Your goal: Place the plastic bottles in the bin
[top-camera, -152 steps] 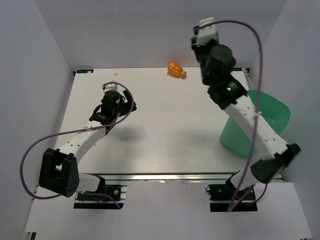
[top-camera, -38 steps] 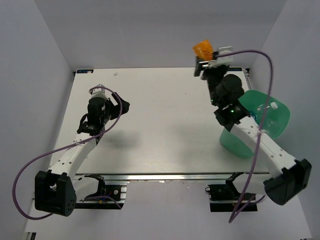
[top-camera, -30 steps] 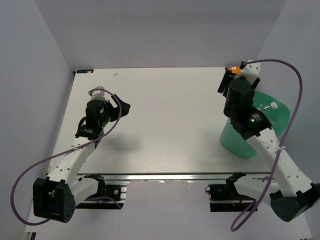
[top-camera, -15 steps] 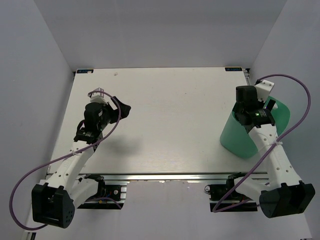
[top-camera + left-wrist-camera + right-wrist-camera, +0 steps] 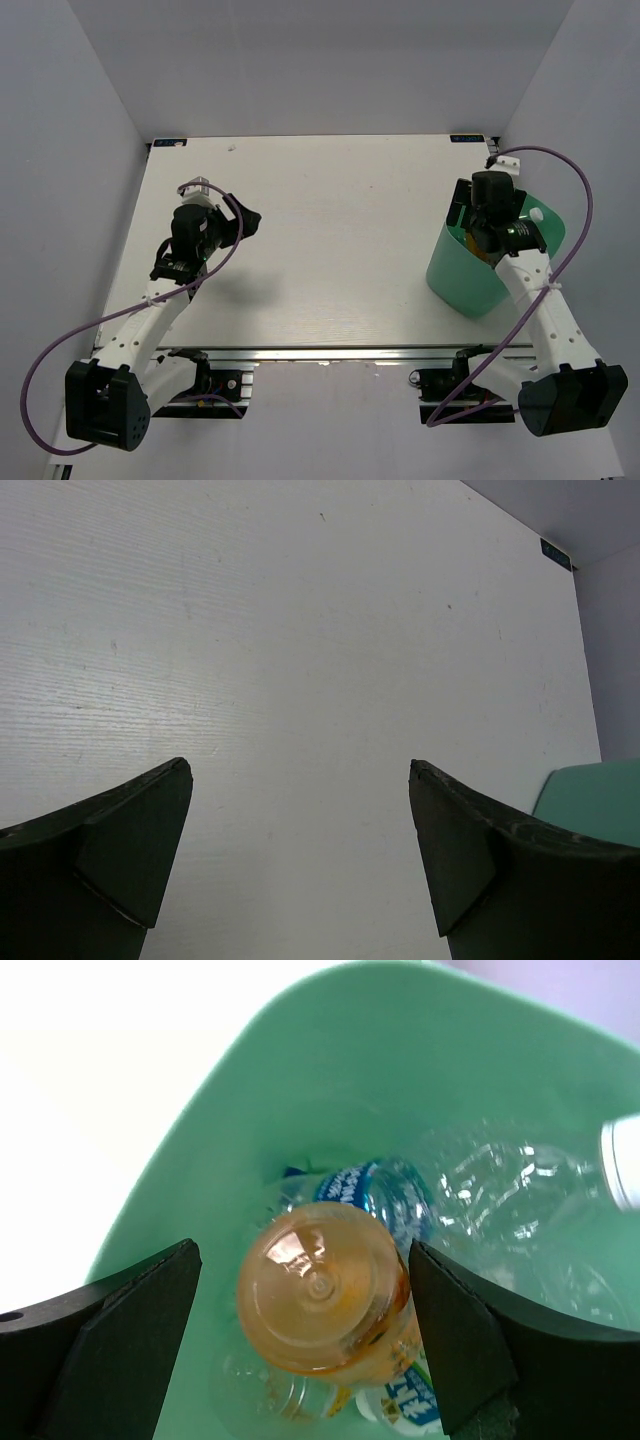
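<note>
The green bin (image 5: 447, 275) stands at the table's right edge, and its corner shows in the left wrist view (image 5: 600, 798). My right gripper (image 5: 478, 212) hangs open over its mouth. In the right wrist view the stubby orange bottle (image 5: 325, 1300) lies base-up inside the bin (image 5: 300, 1090), below the open right gripper (image 5: 302, 1248) and apart from both fingers. Under it lie a clear blue-labelled bottle (image 5: 385, 1195), a long clear bottle (image 5: 520, 1190) and a small clear one (image 5: 265, 1390). My left gripper (image 5: 246, 216) (image 5: 300, 770) hovers open over bare table at the left, holding nothing.
The white table (image 5: 340, 230) is boxed in by grey walls at the left, back and right. The bin sits close to the right wall. Purple cables loop from both arms.
My right gripper carried the orange bottle from the table's back over the bin and opened; the bottle now lies in the bin. The bin shifted slightly left. The left arm barely moved.
</note>
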`<state>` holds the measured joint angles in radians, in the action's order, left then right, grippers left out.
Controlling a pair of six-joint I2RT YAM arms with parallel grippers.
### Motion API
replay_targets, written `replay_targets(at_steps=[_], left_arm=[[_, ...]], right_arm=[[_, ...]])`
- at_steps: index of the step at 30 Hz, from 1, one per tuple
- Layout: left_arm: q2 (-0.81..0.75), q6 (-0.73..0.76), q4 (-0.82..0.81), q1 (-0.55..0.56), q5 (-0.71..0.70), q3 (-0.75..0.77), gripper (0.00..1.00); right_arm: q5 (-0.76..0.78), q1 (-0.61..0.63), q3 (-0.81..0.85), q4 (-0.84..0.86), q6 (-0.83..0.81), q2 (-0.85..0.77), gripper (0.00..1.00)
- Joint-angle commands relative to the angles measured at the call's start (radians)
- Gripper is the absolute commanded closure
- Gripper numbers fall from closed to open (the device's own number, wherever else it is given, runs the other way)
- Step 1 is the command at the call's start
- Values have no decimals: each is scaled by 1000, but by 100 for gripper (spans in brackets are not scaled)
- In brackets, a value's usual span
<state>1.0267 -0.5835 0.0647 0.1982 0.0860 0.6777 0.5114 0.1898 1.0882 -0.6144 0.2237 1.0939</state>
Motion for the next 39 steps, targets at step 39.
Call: replay_targets(at_steps=[39], left_arm=[[-65, 22, 72, 0, -103, 105, 2]], right_arm=[[-396, 2, 159, 182, -79, -193, 11]])
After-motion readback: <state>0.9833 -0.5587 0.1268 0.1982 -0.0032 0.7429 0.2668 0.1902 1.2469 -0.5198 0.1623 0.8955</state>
